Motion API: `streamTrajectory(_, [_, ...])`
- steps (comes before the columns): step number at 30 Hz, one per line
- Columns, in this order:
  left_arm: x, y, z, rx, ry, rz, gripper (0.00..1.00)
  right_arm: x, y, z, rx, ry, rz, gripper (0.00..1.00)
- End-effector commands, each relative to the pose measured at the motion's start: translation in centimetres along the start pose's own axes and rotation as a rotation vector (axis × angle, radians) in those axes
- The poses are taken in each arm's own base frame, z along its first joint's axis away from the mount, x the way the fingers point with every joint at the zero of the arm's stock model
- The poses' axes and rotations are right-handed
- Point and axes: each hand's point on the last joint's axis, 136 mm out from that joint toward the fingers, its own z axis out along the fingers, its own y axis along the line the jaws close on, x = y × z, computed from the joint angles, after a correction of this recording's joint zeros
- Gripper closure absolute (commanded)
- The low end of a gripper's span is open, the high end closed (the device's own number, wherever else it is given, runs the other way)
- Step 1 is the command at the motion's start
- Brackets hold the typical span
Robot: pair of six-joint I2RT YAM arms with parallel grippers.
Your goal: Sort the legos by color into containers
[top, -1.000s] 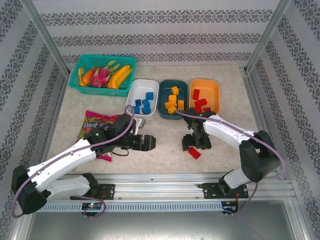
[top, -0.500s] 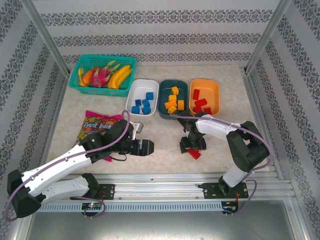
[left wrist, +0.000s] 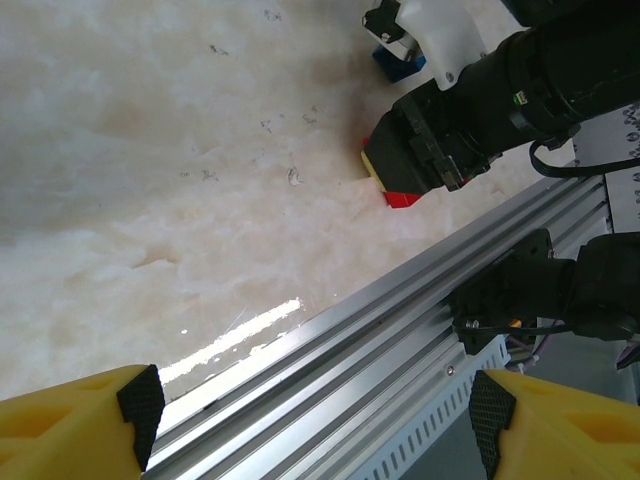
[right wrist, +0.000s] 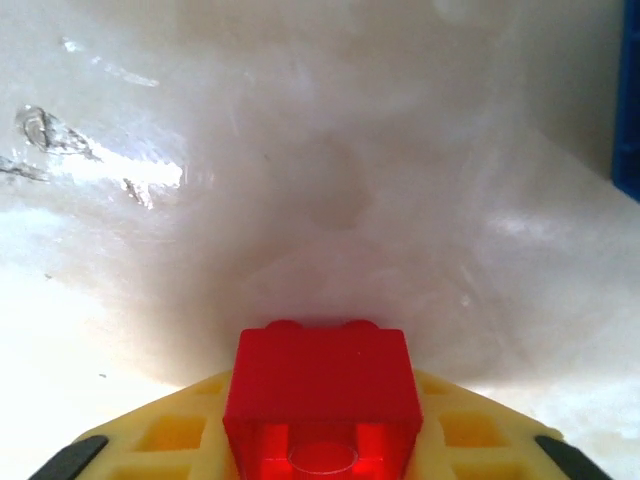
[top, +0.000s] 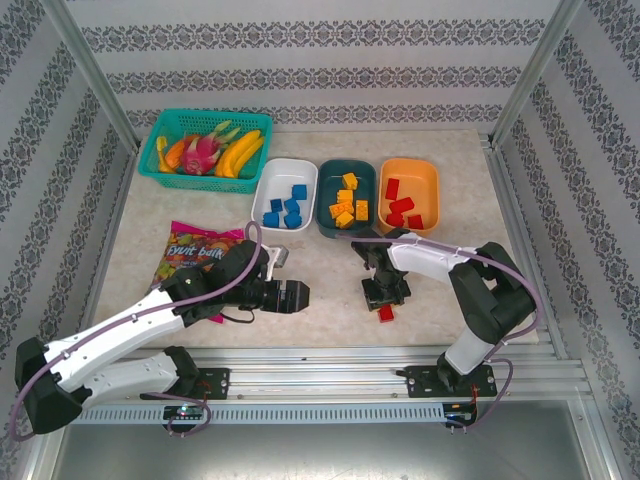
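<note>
While most legos (top: 291, 205) sit sorted in white dish (top: 272, 172), teal dish (top: 328, 180), orange dish (top: 425, 175), right gripper (top: 385, 298) is clamped on a red brick (top: 386, 313) at the table (top: 330, 325); left gripper (top: 297, 296) gapes, empty.

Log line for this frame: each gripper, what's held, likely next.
right gripper: shut on red lego brick at table | left gripper: open, empty | next: probably orange dish

A teal basket (top: 150, 162) (bananas (top: 243, 152), a dragon fruit (top: 203, 152) inside) sits back-left, a candy bag (top: 190, 245) nearer.
</note>
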Motion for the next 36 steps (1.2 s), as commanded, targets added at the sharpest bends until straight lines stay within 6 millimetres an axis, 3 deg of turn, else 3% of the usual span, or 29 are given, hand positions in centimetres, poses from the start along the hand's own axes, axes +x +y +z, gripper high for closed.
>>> streamTrajectory(1, [-0.7, -1.8, -0.2, 0.056, -0.021, 0.001, 0.18, -1.1, -0.2, -2.4, 0.024, -0.083, 0.009, 0.74])
streamTrajectory(5, [-3.0, -3.6, -0.9, 0.083, -0.081, -0.011, 0.15, -3.7, -0.1, -8.1, -0.044, -0.229, 0.075, 0.76])
streamTrajectory(9, [-6.6, -6.2, -0.9, 0.107, -0.126, -0.004, 0.13, -7.7, -2.0, -13.9, -0.083, -0.377, 0.155, 0.77])
streamTrajectory(12, [-9.4, -7.6, -0.3, 0.123, -0.153, -0.008, 0.12, -11.3, -4.6, -16.4, -0.066, -0.453, 0.207, 0.78])
streamTrajectory(14, [-11.2, -7.9, 0.3, 0.130, -0.174, -0.018, 0.12, -13.7, -6.6, -17.0, -0.045, -0.479, 0.246, 0.78])
streamTrajectory(18, [-14.9, -8.5, 1.7, 0.150, -0.212, -0.032, 0.12, -18.7, -10.5, -17.2, -0.008, -0.512, 0.324, 0.79])
streamTrajectory(24, [-20.1, -10.0, 2.6, 0.165, -0.262, -0.012, 0.12, -24.9, -14.5, -15.1, 0.007, -0.484, 0.421, 0.79])
streamTrajectory(29, [-23.4, -10.4, 3.4, 0.161, -0.288, -0.005, 0.09, -28.5, -16.5, -13.3, 0.017, -0.459, 0.466, 0.79])
streamTrajectory(36, [-26.6, -10.2, 4.5, 0.156, -0.303, -0.008, 0.02, -31.9, -18.0, -10.7, 0.003, -0.437, 0.493, 0.79])
